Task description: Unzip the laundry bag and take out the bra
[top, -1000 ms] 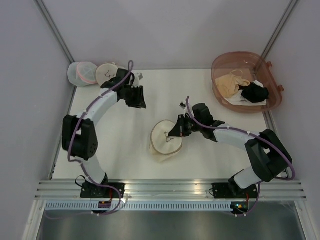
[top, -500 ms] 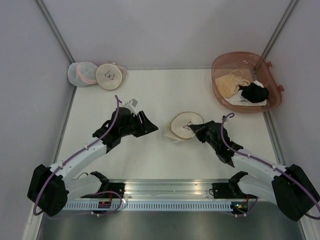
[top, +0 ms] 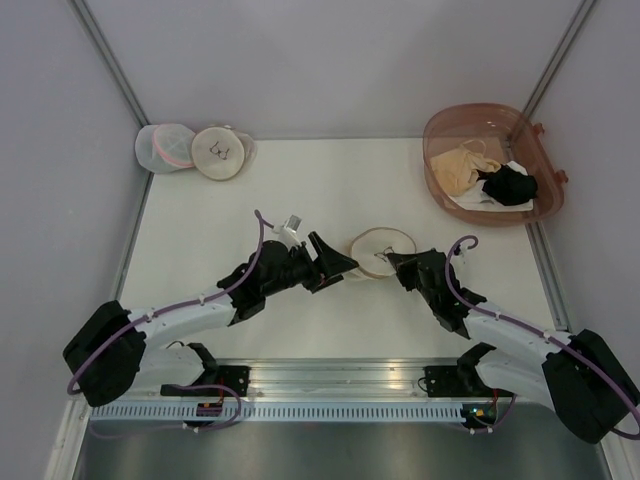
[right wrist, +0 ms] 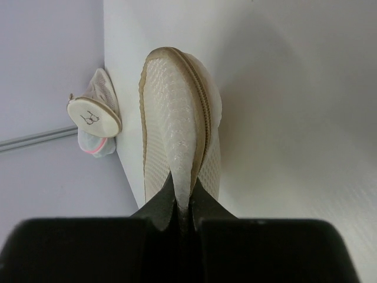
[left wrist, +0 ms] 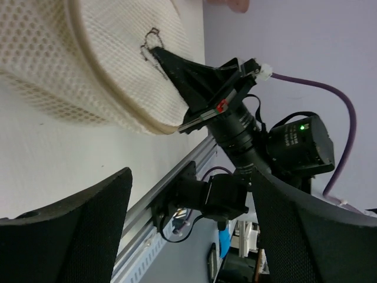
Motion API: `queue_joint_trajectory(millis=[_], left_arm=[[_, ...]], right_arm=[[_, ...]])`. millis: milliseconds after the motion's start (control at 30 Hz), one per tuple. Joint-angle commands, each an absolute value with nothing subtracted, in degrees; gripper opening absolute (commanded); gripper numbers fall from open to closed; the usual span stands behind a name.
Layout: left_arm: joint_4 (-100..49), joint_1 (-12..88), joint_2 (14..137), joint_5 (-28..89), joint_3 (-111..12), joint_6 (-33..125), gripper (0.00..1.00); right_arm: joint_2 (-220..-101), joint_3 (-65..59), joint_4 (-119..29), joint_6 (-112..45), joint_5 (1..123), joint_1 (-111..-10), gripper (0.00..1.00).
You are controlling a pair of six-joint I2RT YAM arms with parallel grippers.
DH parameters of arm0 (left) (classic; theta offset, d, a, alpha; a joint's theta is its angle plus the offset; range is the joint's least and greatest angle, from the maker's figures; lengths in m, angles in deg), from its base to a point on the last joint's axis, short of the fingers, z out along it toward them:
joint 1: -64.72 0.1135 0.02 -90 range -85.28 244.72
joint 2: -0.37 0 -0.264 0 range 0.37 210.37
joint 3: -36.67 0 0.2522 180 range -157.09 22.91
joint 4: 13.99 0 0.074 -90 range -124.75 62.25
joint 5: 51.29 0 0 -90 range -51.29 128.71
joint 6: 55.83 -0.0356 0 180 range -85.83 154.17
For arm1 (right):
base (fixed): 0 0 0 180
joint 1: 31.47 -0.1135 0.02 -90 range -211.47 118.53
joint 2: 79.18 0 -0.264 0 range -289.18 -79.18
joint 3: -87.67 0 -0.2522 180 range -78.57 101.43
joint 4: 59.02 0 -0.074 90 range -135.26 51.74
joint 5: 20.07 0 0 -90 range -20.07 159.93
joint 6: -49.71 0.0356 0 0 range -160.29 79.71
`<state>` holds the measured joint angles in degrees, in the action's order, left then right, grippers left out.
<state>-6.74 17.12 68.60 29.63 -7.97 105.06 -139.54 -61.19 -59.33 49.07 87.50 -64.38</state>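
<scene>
White worktop (top: pixel 200 250) under me, pale grey walls on three sides, and both my arms laid out low from the near edge so that they meet over its middle. The left arm sweeps in from the near-left corner with its elbow close to the surface. The right arm comes in the same way from the near-right corner.

At the far-right corner sits a brown tub (top: pixel 535 215) of spare garments, and two other mesh bags (top: pixel 190 150) wait at the far-left corner. I judge them set aside.

The laundry bag (top: pixel 378 252) is in the middle of the worktop, tipped up on its edge. My right gripper (top: pixel 400 263) has its fingers pressed together on the bag's right rim, a fold of mesh pinched between them. I hold it so to brace the disc and turn its zipper (right wrist: pixel 197 100) outward. My left gripper (top: pixel 338 268) is just beside the bag's left rim with its fingers spread and nothing between them, lined up, I think, to find the pull, which I cannot see.

The zipper looks closed, and the bra is out of sight, presumably inside the bag.
</scene>
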Motion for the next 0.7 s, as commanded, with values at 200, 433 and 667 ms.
queue_joint_trajectory(millis=[200, 433, 667], left_arm=[[10.66, 13.75, 80.87, 27.46, -10.93, 119.06, 0.88], [11.01, 10.84, 85.18, 27.46, -13.82, 121.97, 0.88], [9.87, 9.96, 86.15, 29.74, -14.71, 121.62, 0.88]], right_arm=[[-141.23, -63.37, -68.64, 50.68, 86.37, -64.61, 0.00], [-142.90, -64.68, -74.17, 50.67, 85.93, -64.52, 0.00], [-142.38, -66.00, -76.55, 49.63, 86.37, -64.52, 0.00]])
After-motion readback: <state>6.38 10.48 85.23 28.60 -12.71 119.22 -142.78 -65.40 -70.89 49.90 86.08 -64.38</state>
